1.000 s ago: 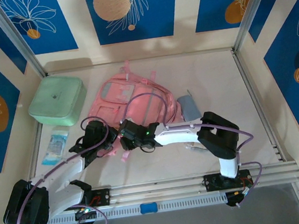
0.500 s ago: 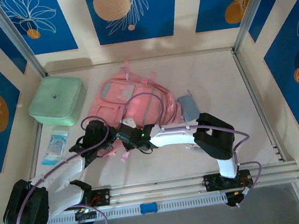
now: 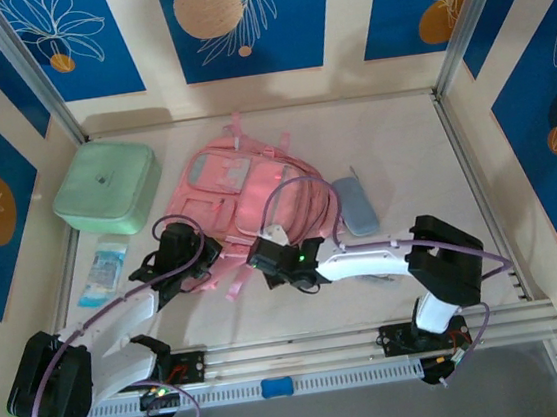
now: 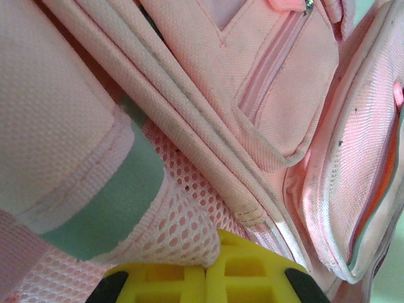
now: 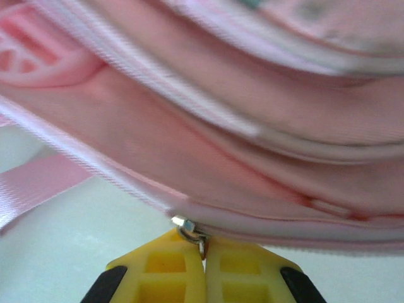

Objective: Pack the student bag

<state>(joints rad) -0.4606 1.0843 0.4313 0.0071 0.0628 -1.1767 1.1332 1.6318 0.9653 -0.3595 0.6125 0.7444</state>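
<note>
**A:** How do the arms stand?

**B:** The left arm [image 3: 120,322] stretches from the near left corner up to the near left edge of the backpack [image 3: 242,197]; the left gripper [image 4: 205,278] is closed, its yellow fingers [image 4: 164,281] against the bag's pink mesh [image 4: 183,221]; whether any mesh is pinched I cannot tell. The right arm [image 3: 365,257] bends at its elbow on the right and runs its forearm leftward, low over the table [image 3: 392,145]; the right gripper [image 5: 203,249] is clamped on the metal zip pull [image 5: 191,231] at the bag's near edge.

**A:** And around them?

**B:** The backpack lies flat mid-table; a green box [image 3: 107,186] sits to its left; a blue-and-white packet [image 3: 103,270] lies near that box; a grey-blue pencil case [image 3: 358,206] lies just beside the bag's right side; blue leaf-patterned panels [image 3: 242,21] line the cream walls.
</note>
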